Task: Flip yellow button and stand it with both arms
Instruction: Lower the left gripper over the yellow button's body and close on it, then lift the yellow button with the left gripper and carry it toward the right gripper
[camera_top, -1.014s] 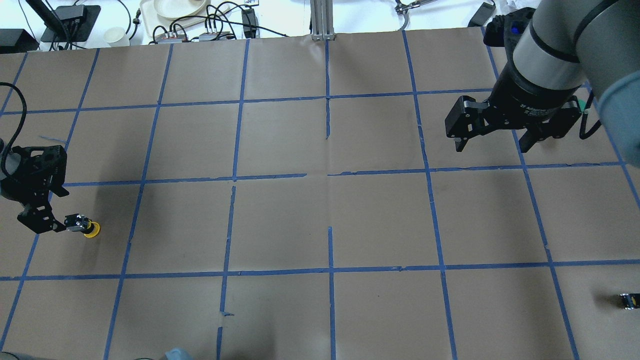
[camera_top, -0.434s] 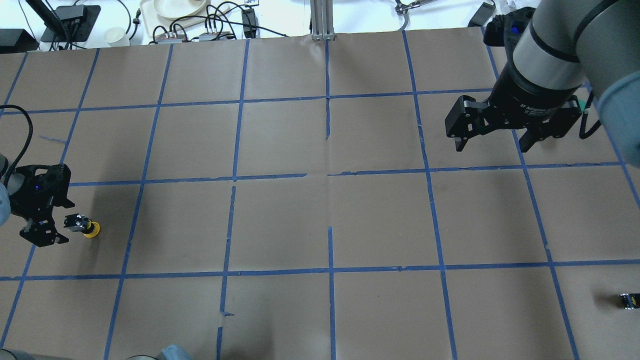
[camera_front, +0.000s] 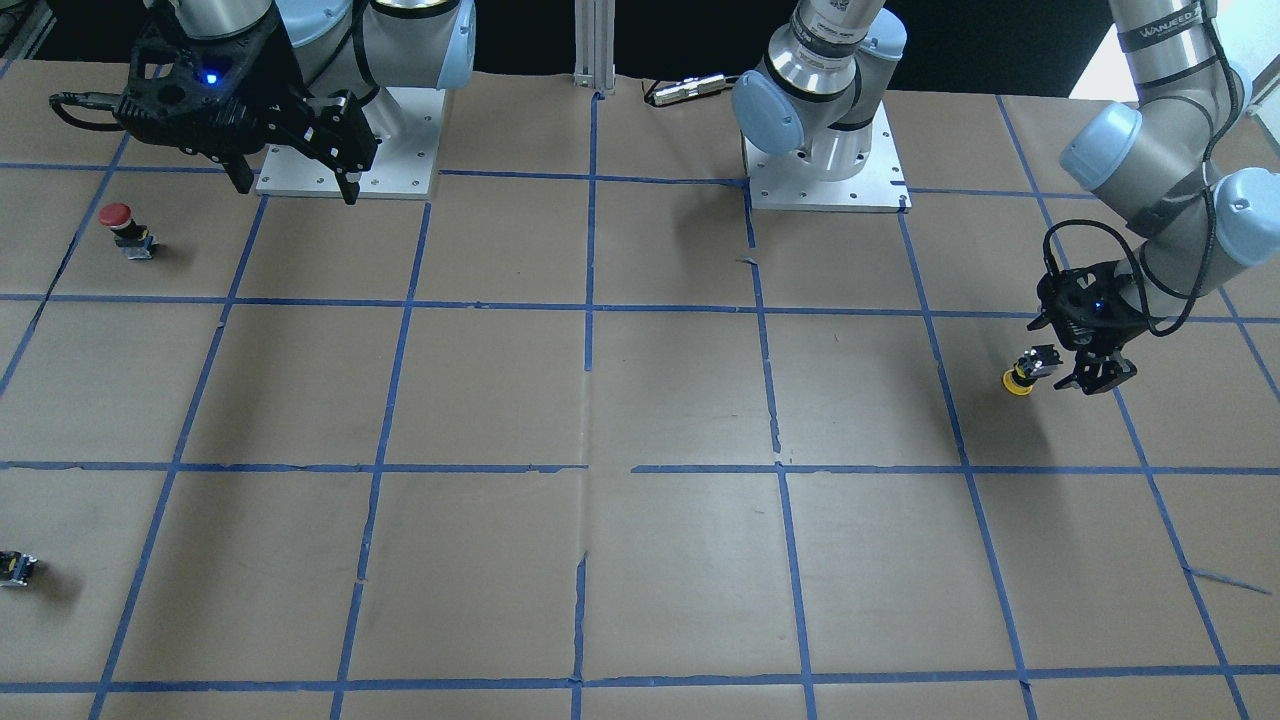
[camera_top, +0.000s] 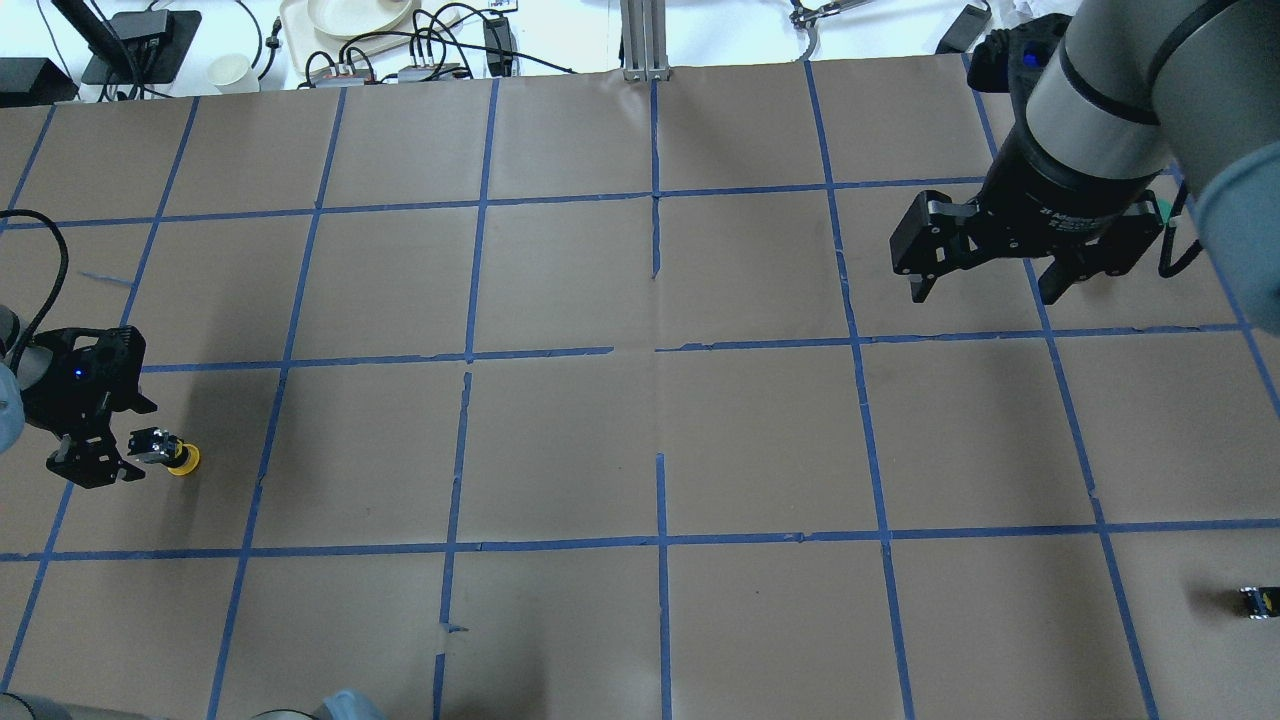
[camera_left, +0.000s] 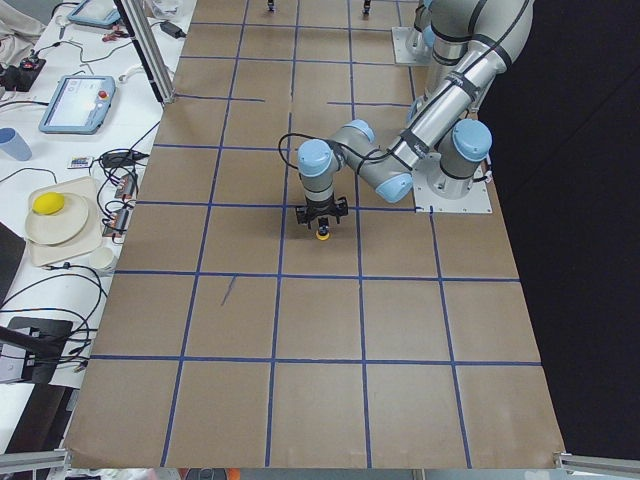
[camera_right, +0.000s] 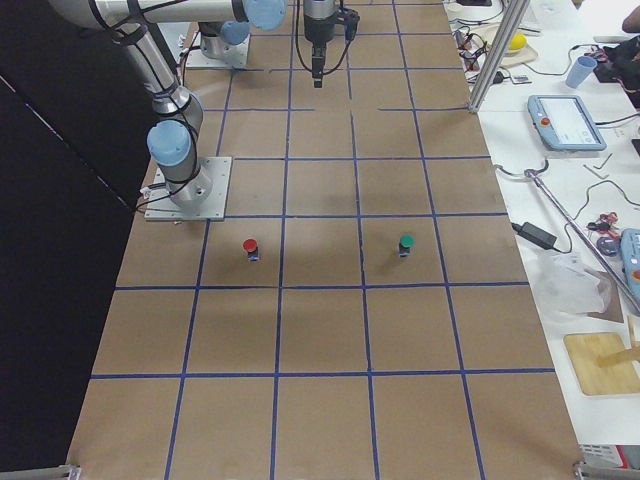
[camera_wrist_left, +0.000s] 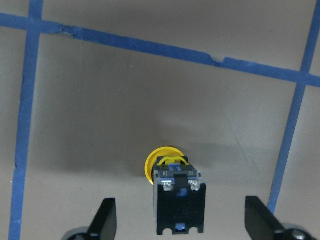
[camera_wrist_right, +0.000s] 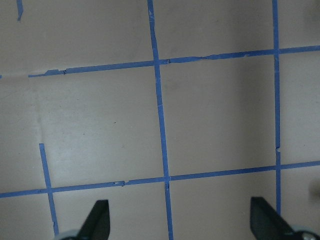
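The yellow button (camera_top: 170, 452) stands upside down on the brown paper at the table's left, with its yellow cap pointing away from my left gripper. It also shows in the front view (camera_front: 1025, 372) and the left wrist view (camera_wrist_left: 176, 197). My left gripper (camera_top: 132, 440) is open and low over the table. Its fingers (camera_wrist_left: 105, 220) stand on either side of the button's black body with a gap on each side. My right gripper (camera_top: 982, 292) is open and empty, high over the far right of the table, and shows in the front view (camera_front: 297, 190).
A red-capped button (camera_front: 118, 225) and a green-capped one (camera_right: 405, 243) stand on the robot's right side. The red-capped button's body shows at the right edge of the top view. An aluminium post (camera_top: 645, 40), cables and dishes sit beyond the far edge.
My left gripper has shifted a little toward the robot and turned, so its fingers now flank the button's body. The button has stayed put. The right arm has barely moved.
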